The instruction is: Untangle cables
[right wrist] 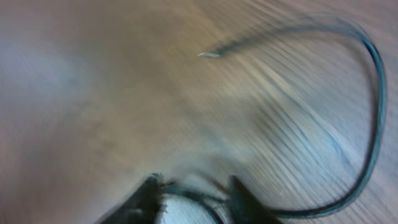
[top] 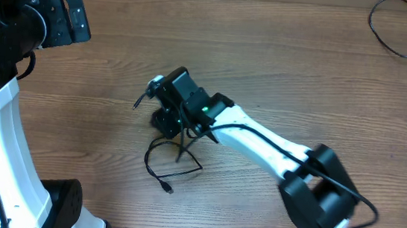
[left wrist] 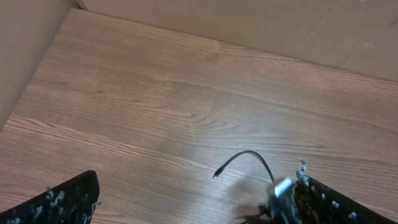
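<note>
Right wrist view, though blurred, shows the right gripper (right wrist: 193, 202) with its fingers (right wrist: 142, 198) set close together and thin black cables (right wrist: 373, 106) on the table beyond them; one strand arcs away from the gripper and curls back to a pale plug tip (right wrist: 208, 55). Overhead, a loop of these cables lies just below that gripper on the wooden table (top: 283, 62), with one free end (top: 168, 189) beyond the loop and another end (top: 139, 102) poking out beside the gripper, while loose cords (top: 402, 32) lie well apart from it at the table's corner. The left gripper (top: 67, 17), well apart from the right gripper, has its own fingers (left wrist: 65, 199) spread wide above the table.
</note>
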Motion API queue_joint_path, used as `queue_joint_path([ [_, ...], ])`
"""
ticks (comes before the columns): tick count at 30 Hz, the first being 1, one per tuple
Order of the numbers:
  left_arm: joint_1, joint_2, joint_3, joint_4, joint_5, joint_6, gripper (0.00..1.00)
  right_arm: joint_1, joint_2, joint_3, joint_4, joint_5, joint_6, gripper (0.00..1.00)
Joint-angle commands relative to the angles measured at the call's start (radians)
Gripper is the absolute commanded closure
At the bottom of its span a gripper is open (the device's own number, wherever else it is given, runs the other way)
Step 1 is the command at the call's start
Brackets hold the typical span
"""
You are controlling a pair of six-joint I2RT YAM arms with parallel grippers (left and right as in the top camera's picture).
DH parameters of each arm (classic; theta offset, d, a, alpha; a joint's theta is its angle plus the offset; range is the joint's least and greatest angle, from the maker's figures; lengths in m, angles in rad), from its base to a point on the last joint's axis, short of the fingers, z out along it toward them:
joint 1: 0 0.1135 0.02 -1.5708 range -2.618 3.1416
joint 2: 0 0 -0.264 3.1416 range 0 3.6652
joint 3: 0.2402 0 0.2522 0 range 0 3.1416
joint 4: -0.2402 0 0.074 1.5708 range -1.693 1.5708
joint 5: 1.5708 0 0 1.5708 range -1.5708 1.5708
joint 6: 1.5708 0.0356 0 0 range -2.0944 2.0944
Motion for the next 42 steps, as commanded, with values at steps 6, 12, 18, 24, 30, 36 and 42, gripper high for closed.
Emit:
queue_joint_path([
  [6, 0.005, -0.014, 0.006, -0.002, 0.018, 0.022, 0.00, 0.009, 0.049, -0.004, 0.268, 0.000, 0.948, 0.00],
  [12, 0.005, -0.013, 0.006, -0.002, 0.019, 0.022, 0.01, 0.058, 0.049, -0.004, 0.194, -0.085, 0.947, 0.01],
  [18, 0.005, -0.014, 0.006, -0.002, 0.030, 0.022, 0.00, 0.074, 0.049, -0.004, 0.039, -0.147, 0.990, 0.06],
  [24, 0.005, -0.014, 0.006, -0.002, 0.048, 0.023, 0.00, 0.054, 0.049, -0.004, -0.014, -0.164, 1.014, 0.03],
  [30, 0.005, -0.014, 0.006, -0.002, 0.049, 0.022, 0.00, 0.090, 0.056, -0.006, -0.009, -0.055, 1.014, 0.00],
  [36, 0.005, -0.014, 0.006, -0.002, 0.078, 0.022, 0.00, 0.116, 0.076, -0.006, 0.094, -0.058, 0.983, 0.01],
  [42, 0.005, -0.014, 0.006, -0.002, 0.078, 0.022, 0.00, 0.128, 0.085, -0.006, 0.085, -0.062, 0.961, 0.05],
])
